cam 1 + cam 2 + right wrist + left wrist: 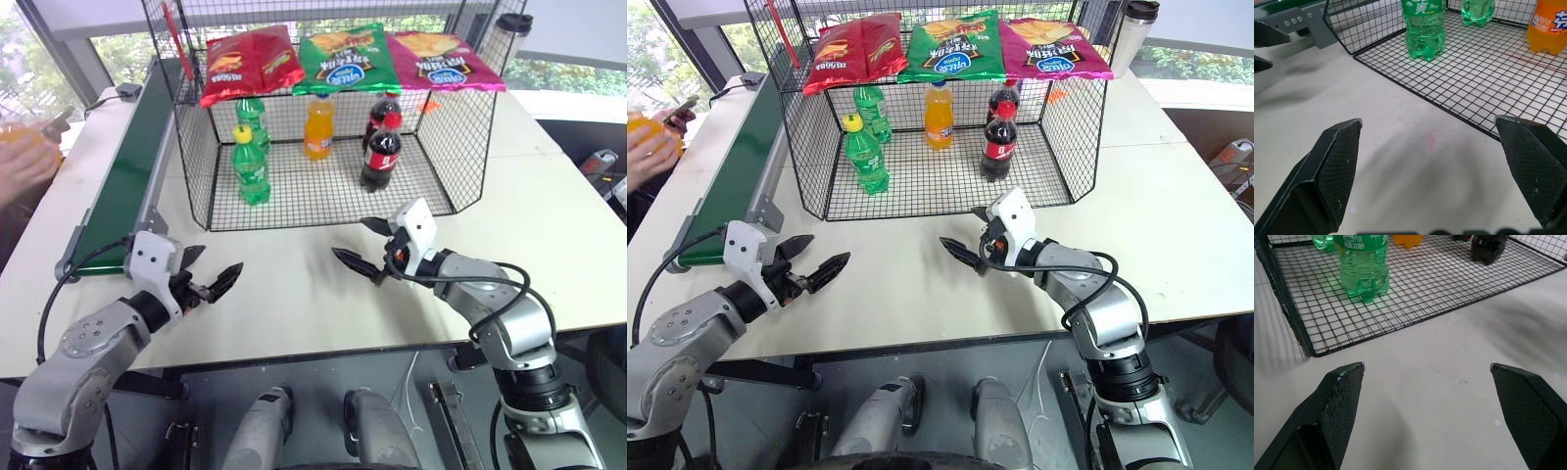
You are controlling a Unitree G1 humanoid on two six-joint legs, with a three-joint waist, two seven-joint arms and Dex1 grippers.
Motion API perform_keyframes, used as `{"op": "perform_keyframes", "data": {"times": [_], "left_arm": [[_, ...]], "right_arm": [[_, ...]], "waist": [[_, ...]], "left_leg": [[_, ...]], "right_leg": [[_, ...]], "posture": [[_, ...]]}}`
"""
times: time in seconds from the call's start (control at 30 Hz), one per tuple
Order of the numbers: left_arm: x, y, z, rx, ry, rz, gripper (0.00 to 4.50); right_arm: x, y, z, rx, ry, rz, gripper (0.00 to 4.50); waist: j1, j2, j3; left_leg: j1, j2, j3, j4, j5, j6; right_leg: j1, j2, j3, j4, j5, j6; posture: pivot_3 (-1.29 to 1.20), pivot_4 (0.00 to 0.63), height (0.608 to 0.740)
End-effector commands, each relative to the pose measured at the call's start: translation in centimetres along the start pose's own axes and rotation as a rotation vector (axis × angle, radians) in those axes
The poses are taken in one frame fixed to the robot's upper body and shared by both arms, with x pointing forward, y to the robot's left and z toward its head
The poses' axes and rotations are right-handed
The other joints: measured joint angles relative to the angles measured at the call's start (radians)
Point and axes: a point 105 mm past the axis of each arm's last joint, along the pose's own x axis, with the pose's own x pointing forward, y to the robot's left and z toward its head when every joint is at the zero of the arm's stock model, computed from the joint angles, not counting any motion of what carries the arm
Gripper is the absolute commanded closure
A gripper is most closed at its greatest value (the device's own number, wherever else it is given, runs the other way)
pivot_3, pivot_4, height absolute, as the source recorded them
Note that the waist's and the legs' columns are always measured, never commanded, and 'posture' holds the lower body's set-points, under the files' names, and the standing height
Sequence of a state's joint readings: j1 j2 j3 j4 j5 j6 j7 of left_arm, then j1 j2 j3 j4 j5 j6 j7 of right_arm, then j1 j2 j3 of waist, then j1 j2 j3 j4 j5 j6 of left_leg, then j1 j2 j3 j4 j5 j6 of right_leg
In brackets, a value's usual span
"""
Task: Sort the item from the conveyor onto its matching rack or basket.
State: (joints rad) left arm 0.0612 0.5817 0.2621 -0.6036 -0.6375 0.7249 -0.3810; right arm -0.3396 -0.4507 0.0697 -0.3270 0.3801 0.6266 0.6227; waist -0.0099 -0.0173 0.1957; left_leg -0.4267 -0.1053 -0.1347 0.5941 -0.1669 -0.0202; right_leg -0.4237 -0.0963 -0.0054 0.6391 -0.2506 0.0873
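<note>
The bottle I am to sort I cannot place for certain. My best guess is the orange thing [18,135] in a person's hand [24,166] at the far left, beside the belt [118,186], but it is cut off by the edge and I can read neither shape nor cap. The stretch of belt I can see is bare green, and its far end runs behind the cage [196,166].

An orange bottle [318,125] stands upright on the cage floor, between two green bottles [250,162] and two colas [382,147]. Its cap is too small for me to call the colour, so I can't rule it in or out. Three chip bags [348,59] lie on the cage top.

So, as I judge it, the sort has not begun: nothing is in my grasp and nothing is within reach on the belt. What is left is the whole job: the bottle arriving on the belt, the pick, and setting it down in the cage next to its like.

My left gripper [217,262] hovers over the table [294,284] near the belt's close end, fingers spread and holding nothing. My right gripper [351,240] hangs just in front of the cage's open side, fingers wide apart and also empty
</note>
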Motion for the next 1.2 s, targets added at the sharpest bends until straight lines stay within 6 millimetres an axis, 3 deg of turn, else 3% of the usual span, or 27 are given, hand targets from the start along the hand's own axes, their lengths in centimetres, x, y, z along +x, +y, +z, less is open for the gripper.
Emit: {"op": "perform_keyframes", "data": {"times": [0.03,0.23,0.37,0.57,0.77,1.2], "left_arm": [[-0.7,0.4,1.7,0.033,-0.047,0.022,0.21],[-3.4,3.5,2.9,0.026,-0.081,0.102,0.21],[-5.6,6.8,3.9,0.022,-0.120,0.222,0.21],[-8.9,11.2,3.8,-0.018,-0.112,0.379,0.21],[-9.8,13.1,3.1,-0.041,-0.104,0.468,0.21],[-9.3,13.9,2.9,-0.075,-0.130,0.495,0.21]], "right_arm": [[-0.4,0.6,1.5,-0.040,-0.050,0.033,0.00],[-0.7,1.1,2.2,-0.053,-0.057,0.089,0.00],[-0.6,1.8,2.7,-0.064,-0.070,0.145,0.00],[-0.3,3.1,4.6,-0.104,-0.134,0.241,0.00],[-0.5,4.5,5.4,-0.164,-0.145,0.348,0.00],[-0.4,5.1,5.0,-0.188,-0.123,0.377,0.00]], "waist": [[0.000,0.000,0.000],[-0.001,0.000,0.000],[-0.001,0.000,0.000],[-0.002,0.000,0.000],[0.000,0.000,0.000],[-0.001,0.000,0.000]], "left_leg": [[0.000,0.000,0.000,0.000,0.000,0.000],[0.000,0.000,0.000,0.000,0.000,0.000],[0.000,0.000,0.000,0.000,0.000,0.000],[0.000,0.000,0.000,0.000,-0.001,-0.002],[0.000,0.000,0.000,0.000,-0.001,-0.002],[0.000,0.000,0.000,0.000,-0.002,-0.002]], "right_leg": [[0.000,0.000,0.000,0.000,0.000,0.000],[0.000,0.000,0.000,0.000,0.000,0.000],[0.000,0.000,0.000,0.000,0.000,0.000],[0.000,0.000,0.000,0.000,0.000,0.000],[0.000,0.000,0.000,-0.001,0.000,0.000],[0.000,0.000,0.000,-0.002,0.000,0.000]], "posture": [[0.00,0.150,0.739],[0.00,0.150,0.739],[0.00,0.150,0.739],[0.00,0.150,0.739],[0.00,0.150,0.739],[0.00,0.150,0.739]]}}
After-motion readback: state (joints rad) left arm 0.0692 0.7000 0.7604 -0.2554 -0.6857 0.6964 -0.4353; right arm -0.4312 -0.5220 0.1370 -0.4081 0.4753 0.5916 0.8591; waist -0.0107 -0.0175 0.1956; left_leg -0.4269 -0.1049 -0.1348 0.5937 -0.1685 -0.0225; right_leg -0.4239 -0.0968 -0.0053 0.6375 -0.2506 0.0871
